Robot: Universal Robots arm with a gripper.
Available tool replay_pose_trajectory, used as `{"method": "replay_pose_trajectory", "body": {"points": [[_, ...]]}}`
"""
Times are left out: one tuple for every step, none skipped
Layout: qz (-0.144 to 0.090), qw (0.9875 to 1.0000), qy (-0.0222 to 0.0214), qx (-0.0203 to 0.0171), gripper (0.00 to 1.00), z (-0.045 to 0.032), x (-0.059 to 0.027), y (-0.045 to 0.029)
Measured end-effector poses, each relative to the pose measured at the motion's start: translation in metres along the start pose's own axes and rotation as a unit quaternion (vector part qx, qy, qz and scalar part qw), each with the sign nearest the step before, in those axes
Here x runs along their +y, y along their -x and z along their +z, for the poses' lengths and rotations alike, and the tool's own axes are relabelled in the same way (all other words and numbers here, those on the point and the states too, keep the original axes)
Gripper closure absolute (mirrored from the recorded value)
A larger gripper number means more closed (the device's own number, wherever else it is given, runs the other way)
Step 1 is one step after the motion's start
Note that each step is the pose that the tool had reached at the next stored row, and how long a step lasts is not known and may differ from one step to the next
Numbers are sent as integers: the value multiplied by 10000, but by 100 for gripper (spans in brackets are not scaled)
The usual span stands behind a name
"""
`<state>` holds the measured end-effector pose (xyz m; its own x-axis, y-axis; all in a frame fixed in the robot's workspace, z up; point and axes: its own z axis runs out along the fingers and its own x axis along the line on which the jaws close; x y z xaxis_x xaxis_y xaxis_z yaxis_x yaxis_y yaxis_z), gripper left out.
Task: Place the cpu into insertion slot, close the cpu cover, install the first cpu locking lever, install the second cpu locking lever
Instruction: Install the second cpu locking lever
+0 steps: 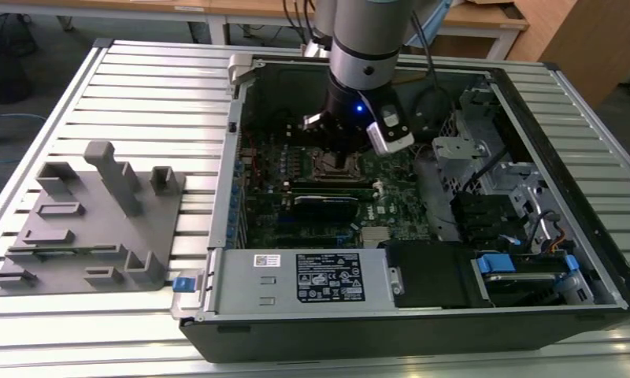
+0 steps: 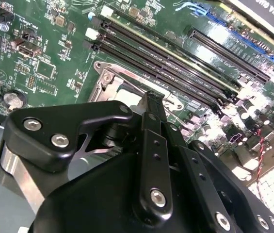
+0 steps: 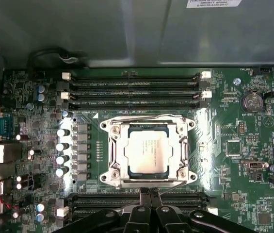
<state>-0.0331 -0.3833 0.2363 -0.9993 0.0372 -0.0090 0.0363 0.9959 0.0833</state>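
Silvery cover (image 3: 149, 150) lies shut over the chip (image 3: 147, 149); your claw (image 3: 150, 193) looks pinched shut, empty; press levers squarely

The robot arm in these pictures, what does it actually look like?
The arm is a thick silver-grey cylinder ending in a black wrist with a small blue light. A white-and-black camera unit hangs beside it. The gripper is matte black metal, made of linked bars fastened with shiny silver screws.

Arm vertical, wrist pointing straight down, end effector (image 3: 150, 193) w/ fingers (image 2: 152, 104) pressed together, nothing between them.
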Motion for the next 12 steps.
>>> {"method": "replay_pose_trajectory", "body": {"points": [[-4,10000,-11,0,89,2,-1,-12],[-7,10000,-22,0,89,3,-2,-32],[-10,10000,-31,-1,89,5,-3,-54],[-12,10000,-42,0,89,5,-4,-78],[-13,10000,-51,-1,89,8,-6,-106],[-15,10000,-60,-1,89,10,-6,-133],[-16,10000,-69,-1,89,13,-7,-159],[-17,10000,-79,-2,89,15,-9,-183],[-18,10000,-88,-1,89,18,-10,-207],[-19,10000,-96,-2,89,21,-11,-228],[-20,9999,-104,-2,89,25,-11,-239],[-21,9999,-112,-2,89,27,-12,-246]]}}
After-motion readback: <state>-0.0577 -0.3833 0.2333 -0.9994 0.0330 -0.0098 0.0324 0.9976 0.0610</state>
